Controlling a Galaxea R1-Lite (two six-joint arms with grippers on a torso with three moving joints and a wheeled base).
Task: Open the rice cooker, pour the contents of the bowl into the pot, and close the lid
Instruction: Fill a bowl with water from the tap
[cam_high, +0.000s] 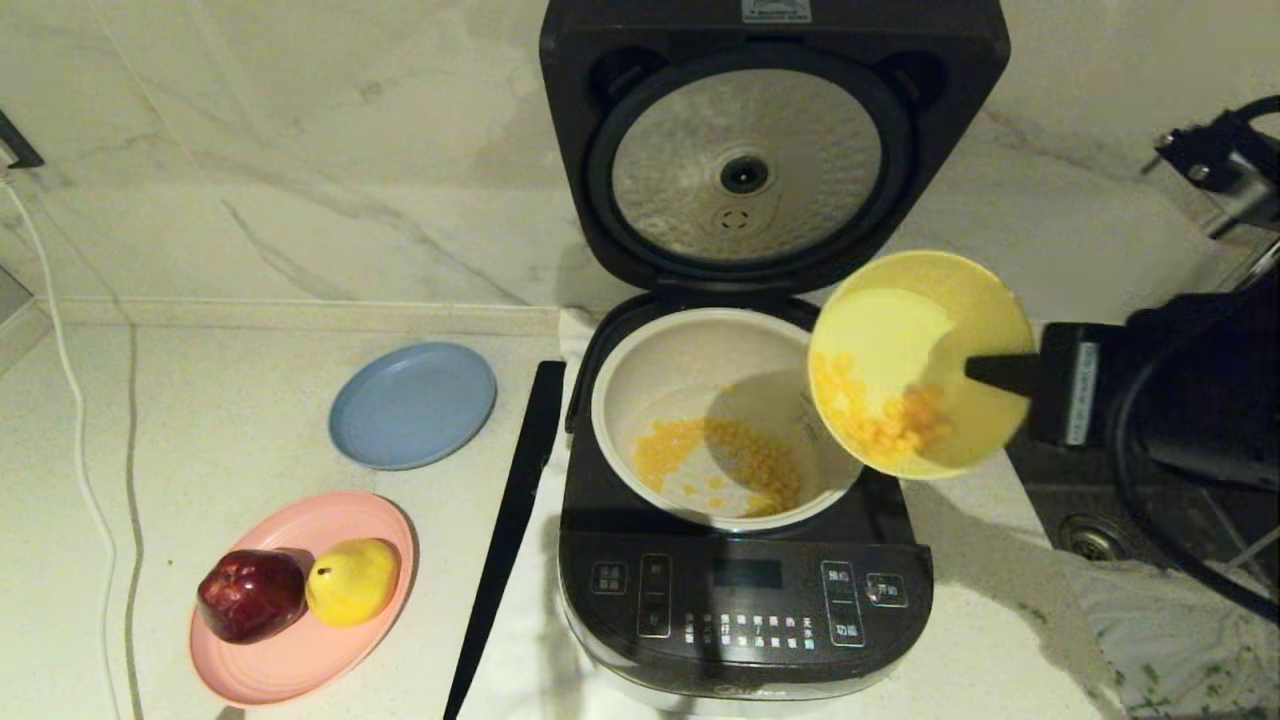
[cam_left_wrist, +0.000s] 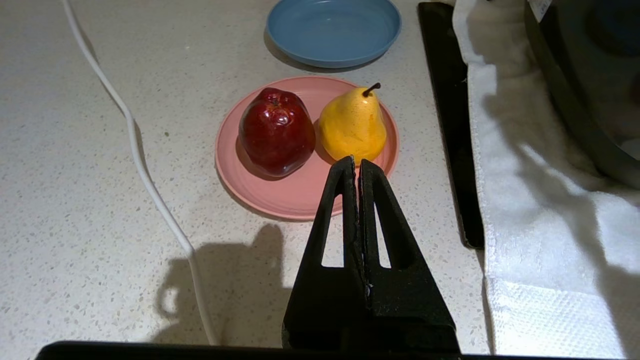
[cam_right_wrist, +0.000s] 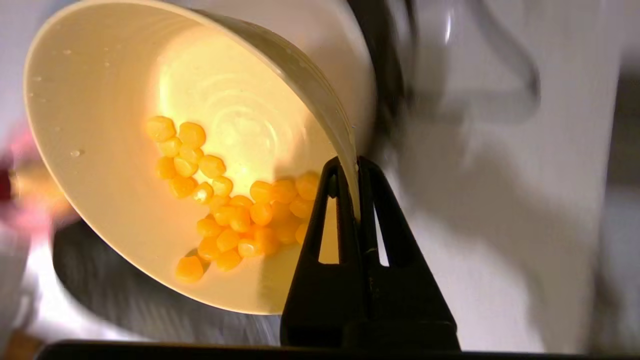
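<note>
Right gripper (cam_right_wrist: 350, 167), fingers clamping the rim of the bowl (cam_high: 920, 362), is tilting it over the pot (cam_high: 715, 415) of the rice cooker (cam_high: 745, 590) at the worktop's back edge, lid (cam_high: 772, 140) standing open; kernels (cam_high: 720, 455) are lying in both. Left gripper (cam_left_wrist: 356, 162), fingers together, is hanging near the front edge.

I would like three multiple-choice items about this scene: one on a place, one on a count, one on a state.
1. Where are the red apple and yellow pear?
A. on the blue plate
B. on the pink plate
C. inside the pot

2. How many plates lie on the counter?
A. one
B. two
C. four

3. How is the lid of the rice cooker?
A. open, standing up
B. closed
C. taken off, lying on the counter

Answers:
1 B: the apple and pear sit together on the pink plate.
2 B: only the pink plate and the blue plate show.
3 A: the lid shows its silver underside above the pot.
</note>
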